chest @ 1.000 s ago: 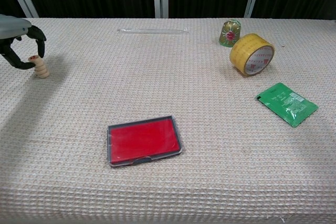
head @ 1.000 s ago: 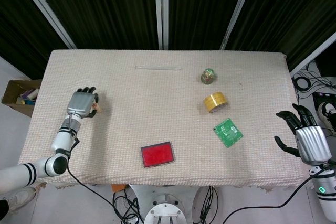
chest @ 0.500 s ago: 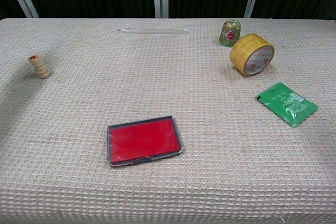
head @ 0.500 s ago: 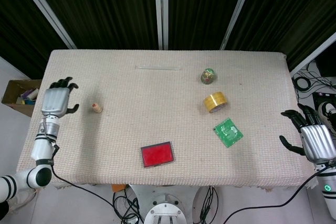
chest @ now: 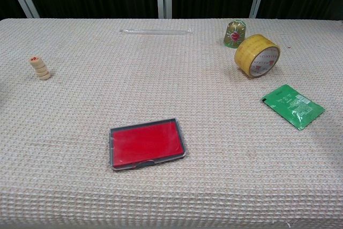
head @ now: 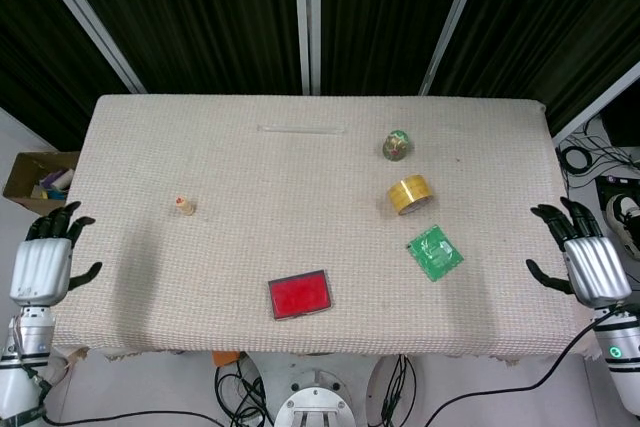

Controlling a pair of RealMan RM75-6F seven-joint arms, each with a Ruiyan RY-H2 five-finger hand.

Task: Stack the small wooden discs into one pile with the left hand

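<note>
The small wooden discs (chest: 40,67) stand in one leaning pile near the left edge of the table (head: 250,162), with a red mark on the top disc. The left hand (head: 42,265) hangs off the left side of the table, well apart from the pile, its fingers spread and holding nothing. The right hand (head: 588,264) sits at the right edge of the table, fingers likewise apart and empty. Neither hand shows in the chest view. Toward the near middle of the table lies a flat red case (chest: 147,143) with a dark rim. On the right side a green packet (chest: 292,105) lies flat, a roll of yellow tape (chest: 256,55) rests tilted beyond it, and a small green foil-wrapped thing (chest: 235,32) stands just behind the tape. A clear thin tube (chest: 156,31) lies along the far side.
</note>
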